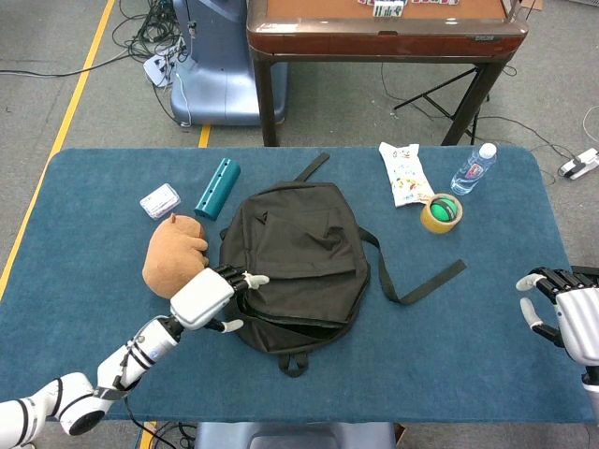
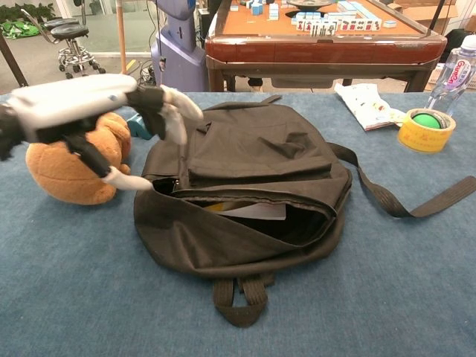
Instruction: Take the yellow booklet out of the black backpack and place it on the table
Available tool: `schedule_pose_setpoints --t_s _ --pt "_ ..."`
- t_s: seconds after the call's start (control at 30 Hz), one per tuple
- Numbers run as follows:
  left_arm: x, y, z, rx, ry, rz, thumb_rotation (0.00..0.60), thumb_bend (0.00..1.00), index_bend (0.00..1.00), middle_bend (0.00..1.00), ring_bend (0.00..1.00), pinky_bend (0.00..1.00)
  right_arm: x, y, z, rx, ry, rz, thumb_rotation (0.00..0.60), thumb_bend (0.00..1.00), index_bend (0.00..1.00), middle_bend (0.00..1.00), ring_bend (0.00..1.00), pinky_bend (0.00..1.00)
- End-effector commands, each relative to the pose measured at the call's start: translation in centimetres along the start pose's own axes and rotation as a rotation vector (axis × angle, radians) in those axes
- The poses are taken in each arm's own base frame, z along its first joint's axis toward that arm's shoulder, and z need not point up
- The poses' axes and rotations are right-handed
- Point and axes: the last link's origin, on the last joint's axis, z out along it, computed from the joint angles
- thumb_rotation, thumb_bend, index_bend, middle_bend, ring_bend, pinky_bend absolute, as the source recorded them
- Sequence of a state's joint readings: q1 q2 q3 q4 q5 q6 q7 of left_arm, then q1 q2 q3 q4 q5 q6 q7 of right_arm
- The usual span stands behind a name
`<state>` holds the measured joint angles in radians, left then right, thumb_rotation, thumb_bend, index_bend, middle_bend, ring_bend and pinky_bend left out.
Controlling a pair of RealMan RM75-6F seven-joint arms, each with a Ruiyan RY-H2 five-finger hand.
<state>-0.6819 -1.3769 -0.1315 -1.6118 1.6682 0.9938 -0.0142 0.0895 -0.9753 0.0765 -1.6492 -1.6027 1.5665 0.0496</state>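
Fingers (image 2: 175, 104) spread over backpack (image 1: 298, 262) edge, seemingly not touching.

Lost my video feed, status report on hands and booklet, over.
Left hand open, at the black backpack opening's left end. Right hand open, empty, at table edge. Yellow booklet inside, sliver showing. Upper flap overhangs it.

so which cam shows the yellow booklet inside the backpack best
The chest view: it looks into the black backpack's open zipper, where a sliver of the yellow booklet shows beside a pale sheet. The head view looks down on the backpack, and its opening is just a dark slit.
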Motion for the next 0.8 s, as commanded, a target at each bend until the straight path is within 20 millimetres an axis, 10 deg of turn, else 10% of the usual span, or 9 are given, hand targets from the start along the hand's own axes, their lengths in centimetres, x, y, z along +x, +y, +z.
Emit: schedule_pose_setpoints --t_s 0.03,0.6,0.8 --pt "-1.0 1.0 2.0 -0.017 -0.026 0.021 0.6 0.21 0.19 0.31 0.32 0.29 0.0 0.0 0.0 0.0 -0.001 -0.001 0.6 0.38 0.46 0.41 0.39 0.48" --pt "-3.6 3.3 7.5 0.006 -0.078 0.025 0.6 0.21 0.23 0.31 0.32 0.28 0.2 0.9 -0.3 -0.024 0.005 0.003 0.6 0.38 0.46 0.41 0.39 0.48" --pt "-3.6 2.7 9.9 0.036 -0.067 0.109 0.6 0.34 0.41 0.36 0.36 0.28 0.2 1.0 -0.4 -0.018 0.008 0.01 0.6 0.38 0.46 0.41 0.39 0.48"
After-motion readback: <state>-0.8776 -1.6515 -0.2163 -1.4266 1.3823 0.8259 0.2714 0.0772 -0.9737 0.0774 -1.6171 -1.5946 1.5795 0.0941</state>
